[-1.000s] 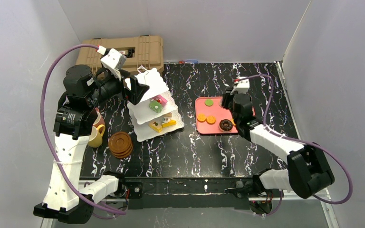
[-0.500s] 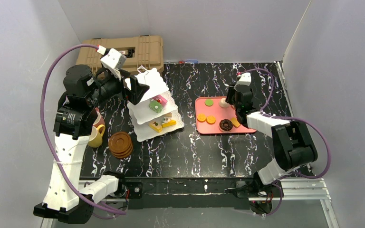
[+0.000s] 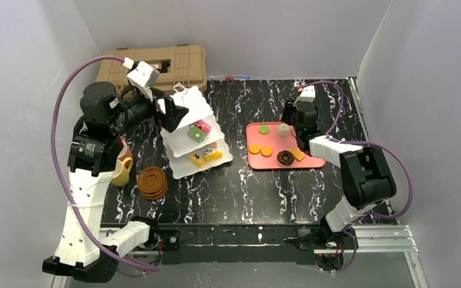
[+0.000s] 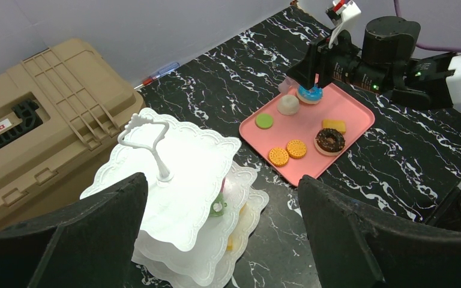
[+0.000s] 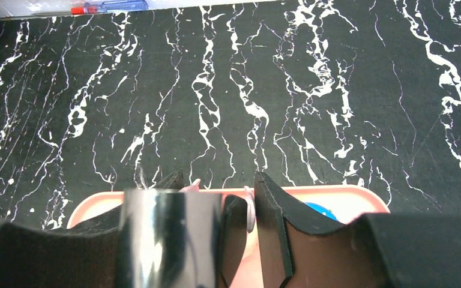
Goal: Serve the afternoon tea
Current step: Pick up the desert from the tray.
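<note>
Left wrist view puts the blue-topped pastry (image 4: 308, 95) directly beneath my right gripper (image 4: 303, 83), at the tray's (image 4: 351, 123) far edge; whether it grips, I cannot tell. My left gripper (image 4: 221, 179) gapes wide.

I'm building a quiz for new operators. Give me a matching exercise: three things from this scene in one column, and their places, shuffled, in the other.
Things:
1. chocolate doughnut
2. brown saucers
3. tan case

Places:
a. stacked just on the near side of the tiered stand
b. far left, behind the stand
c. on the pink tray

Pairs: 1-c, 2-a, 3-b
</note>
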